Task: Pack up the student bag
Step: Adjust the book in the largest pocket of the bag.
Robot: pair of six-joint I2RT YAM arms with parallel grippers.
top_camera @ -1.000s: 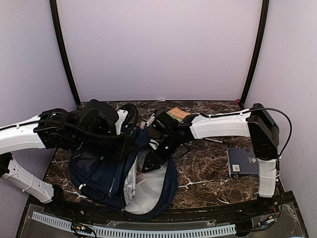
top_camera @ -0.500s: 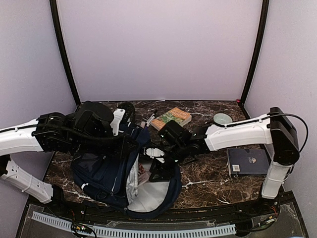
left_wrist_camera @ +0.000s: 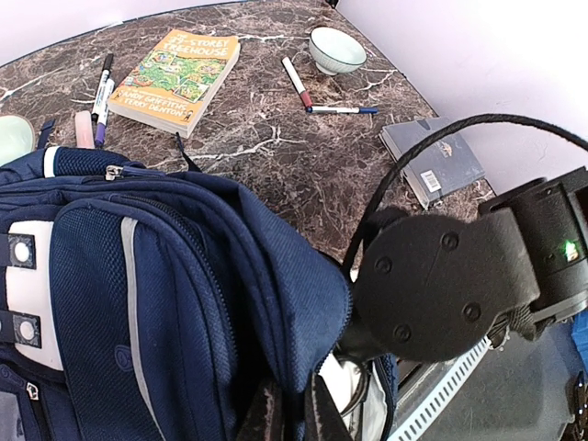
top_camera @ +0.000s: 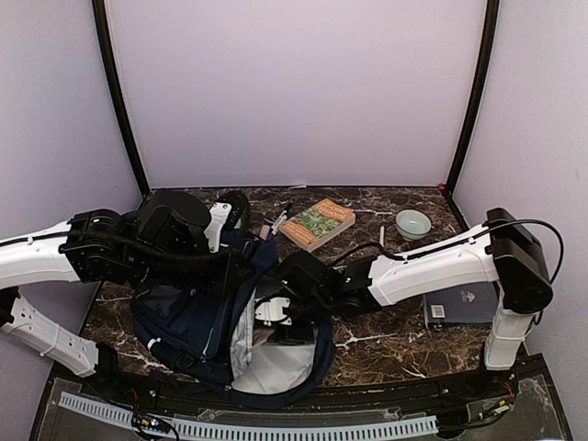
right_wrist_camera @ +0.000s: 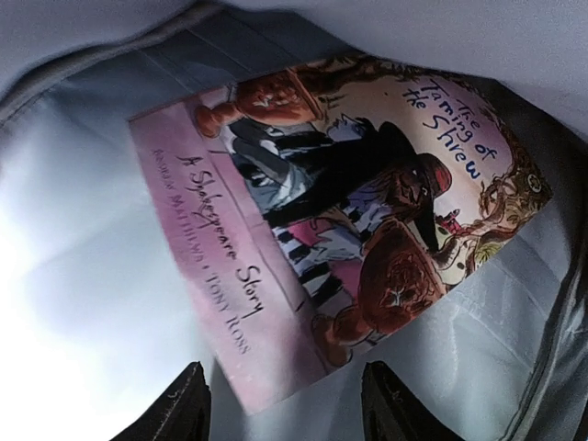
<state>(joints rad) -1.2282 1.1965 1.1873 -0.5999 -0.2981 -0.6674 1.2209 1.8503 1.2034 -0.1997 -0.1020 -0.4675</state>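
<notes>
The student bag (top_camera: 188, 317) is found on the near-left part of the worktop, close to the near edge, with its main compartment held agape and its pale lining exposed. The left gripper (left_wrist_camera: 292, 413) is closed on the rim of that opening, and the navy fabric is pinched between its fingers (left_wrist_camera: 266, 418). The right gripper (right_wrist_camera: 289, 404) is sunk inside the compartment, its jaws spread apart with nothing held between them. Just beyond its fingertips, a paperback titled "The Taming of the Shrew" (right_wrist_camera: 340, 211) is seen lying against the grey lining, touched by neither finger. Outside the bag, an orange-and-green paperback (top_camera: 317, 223) is laid near the middle of the far edge, and two markers (left_wrist_camera: 103, 84) are placed just beside it on its left. A small pale bowl (top_camera: 412, 222) is set toward the far right corner. Between bowl and paperback, a red-capped pen (left_wrist_camera: 297, 83) and a blue pen (left_wrist_camera: 342, 110) are left on the marble, their ends close together. A dark book with a barcode label (top_camera: 459, 303) is laid flat by the right edge, partly hidden behind the right arm.
</notes>
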